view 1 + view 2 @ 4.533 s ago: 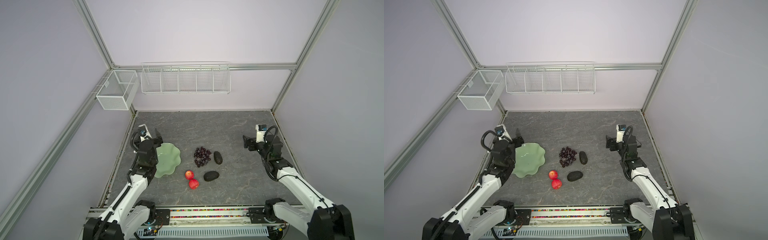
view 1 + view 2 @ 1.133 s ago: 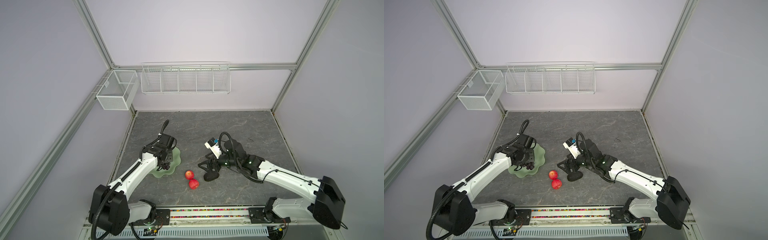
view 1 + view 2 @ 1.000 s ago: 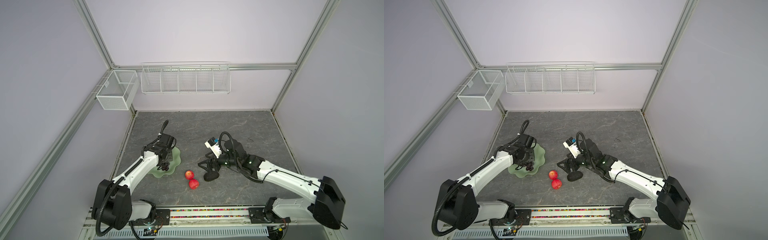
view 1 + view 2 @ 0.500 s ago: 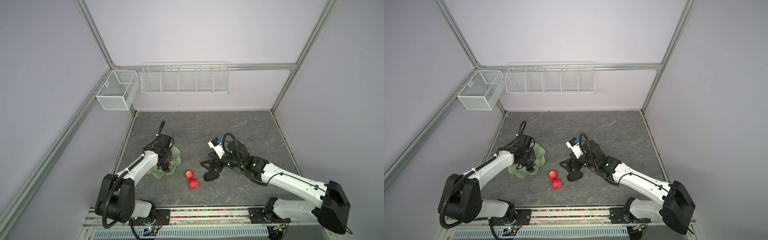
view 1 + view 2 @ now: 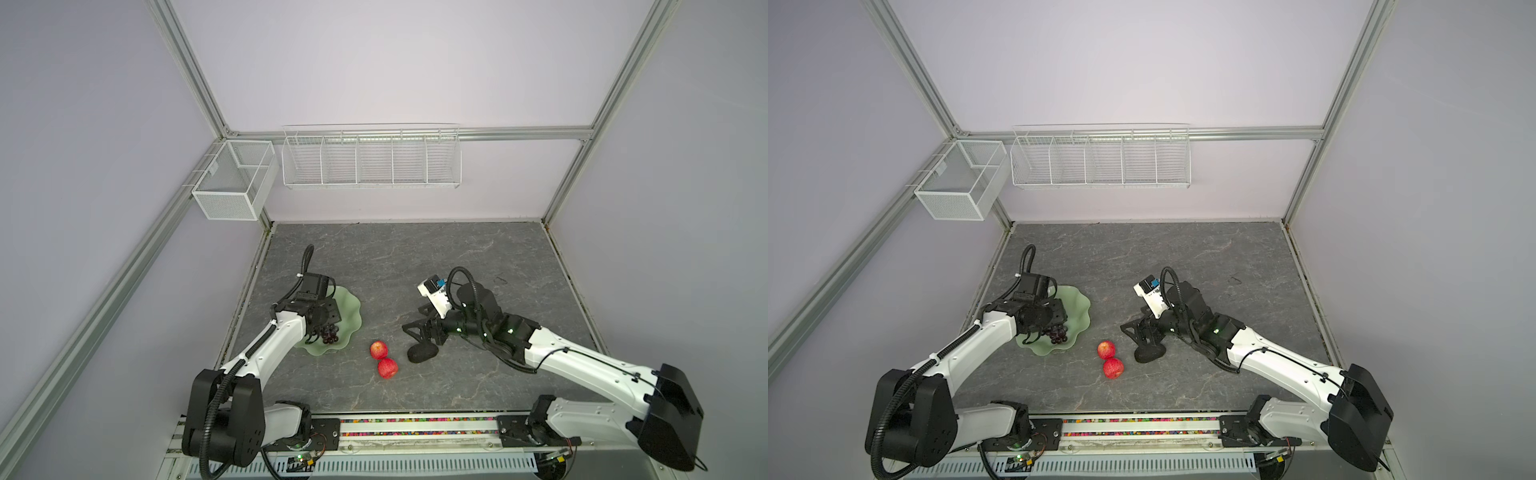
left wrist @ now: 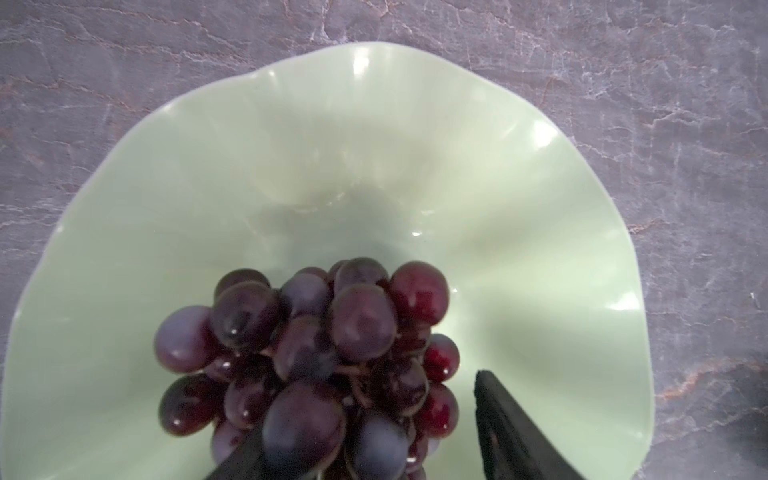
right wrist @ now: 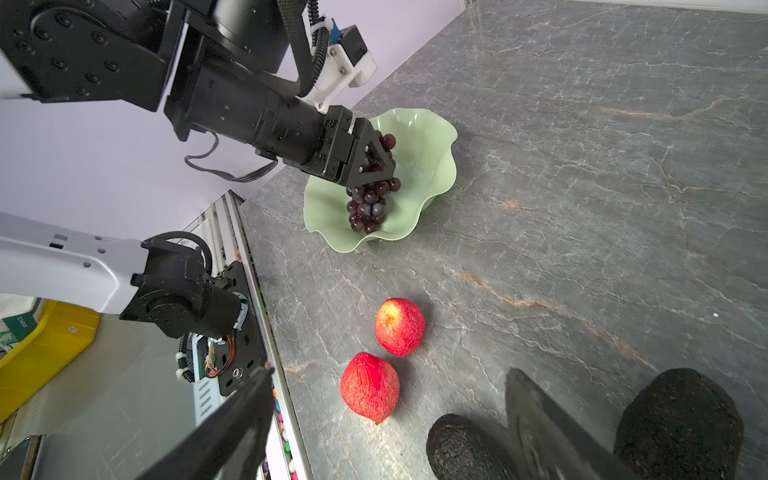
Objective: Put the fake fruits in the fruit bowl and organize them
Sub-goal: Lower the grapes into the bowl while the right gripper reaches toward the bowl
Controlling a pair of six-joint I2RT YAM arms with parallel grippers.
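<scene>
Right gripper [image 5: 417, 338] spread wide over an avocado [image 5: 423, 354]; left gripper [image 5: 325, 323] parted, letting go of the grapes [image 5: 329, 333] in the fruit bowl [image 5: 353, 316].

In a top view the avocado lay just at the right gripper's 6 o'clock, its long axis running roughly 8 to 2 o'clock. The right wrist view showed one finger [image 7: 540, 428] between it and a second avocado [image 7: 681, 424], but the nearer one still lay on the table below the jaws. The bowl lay at the avocado's 9 o'clock, past two red apples [image 5: 378, 350]. The grapes rested toward the bowl's 6 o'clock. The right arm was nearer.
</scene>
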